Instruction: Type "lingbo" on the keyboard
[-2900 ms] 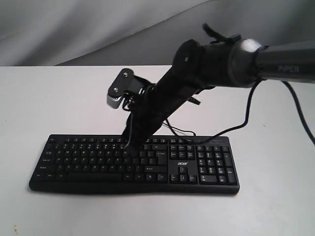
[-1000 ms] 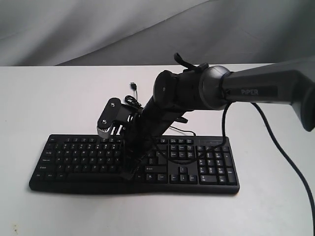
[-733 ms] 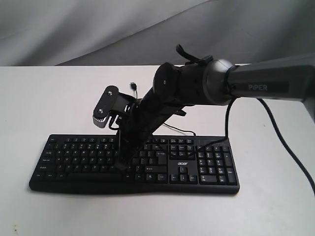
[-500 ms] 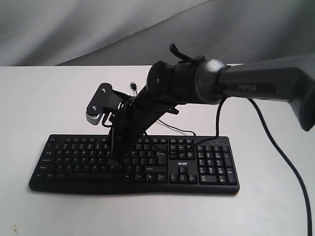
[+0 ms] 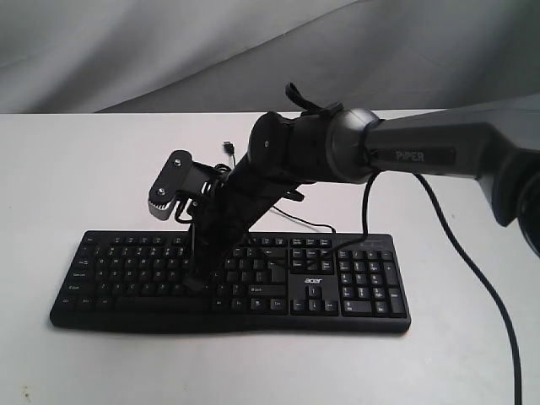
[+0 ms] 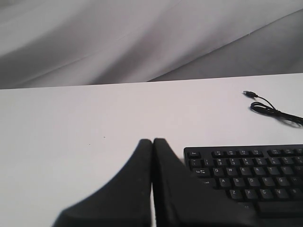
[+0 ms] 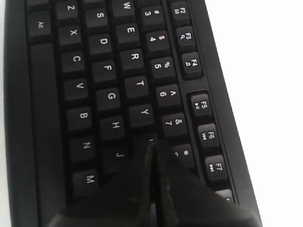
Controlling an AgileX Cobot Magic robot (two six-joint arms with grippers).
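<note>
The keyboard (image 5: pixel 126 272) lay flat on the white table (image 5: pixel 76 169), with its number pad on the right of the exterior view. The right gripper (image 7: pixel 152 147) had its two fingers (image 7: pixel 177 191) pressed tight together and held nothing. Its tip pointed down at the letter keys, at the key just after Y in that row, close to J and 7. I could not tell if it pushed the key or only hung over it. The right arm (image 5: pixel 422 156) reached in from the right, across the middle of the keyboard. The left gripper (image 6: pixel 152 144) was squeezed closed too, and held nothing. The keyboard's Esc corner showed just beside it in the left wrist view. The thin black cable (image 6: pixel 267 108) lay loose on the table behind the keyboard, with its plug lying free. A grey cloth (image 5: pixel 126 51) hung at the back.
</note>
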